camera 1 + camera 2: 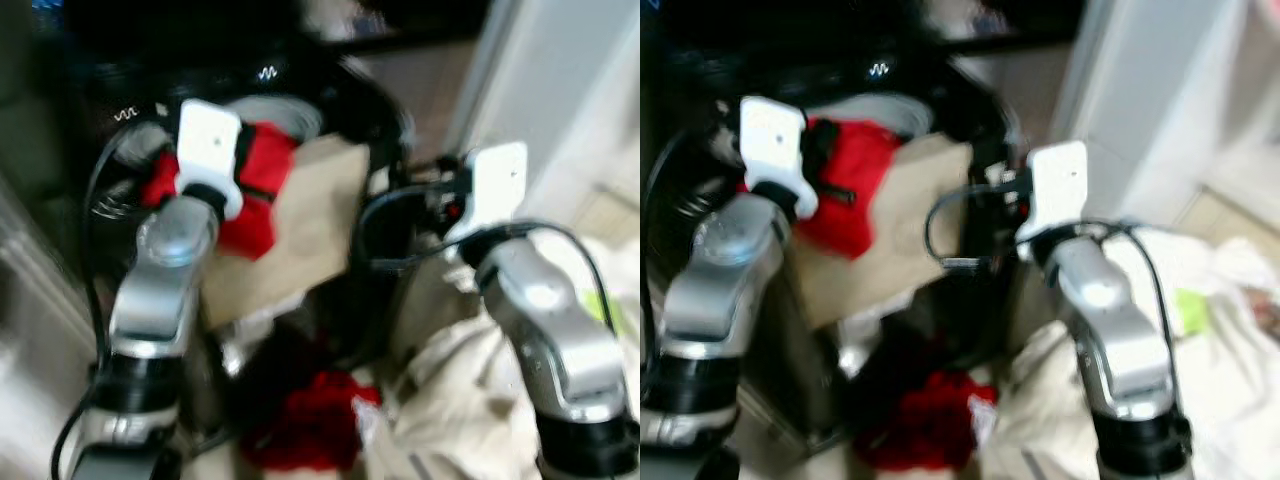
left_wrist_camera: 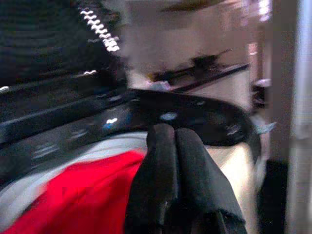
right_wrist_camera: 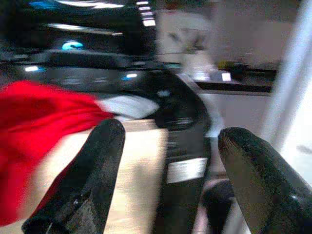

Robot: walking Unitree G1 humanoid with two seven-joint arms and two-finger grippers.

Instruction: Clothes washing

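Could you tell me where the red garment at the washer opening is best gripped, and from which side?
Probably the bunched fold of the red garment hanging over the washer's rim, approached from above; it bulges clear of the beige cloth.

Both silver arms reach forward; the left tool [image 2: 176,146] has its fingers pressed together, the right tool [image 3: 168,141] spread wide apart

No text, label, brand or number can be read; lit marks on the blurred black washing machine panel [image 1: 267,73] stay illegible.
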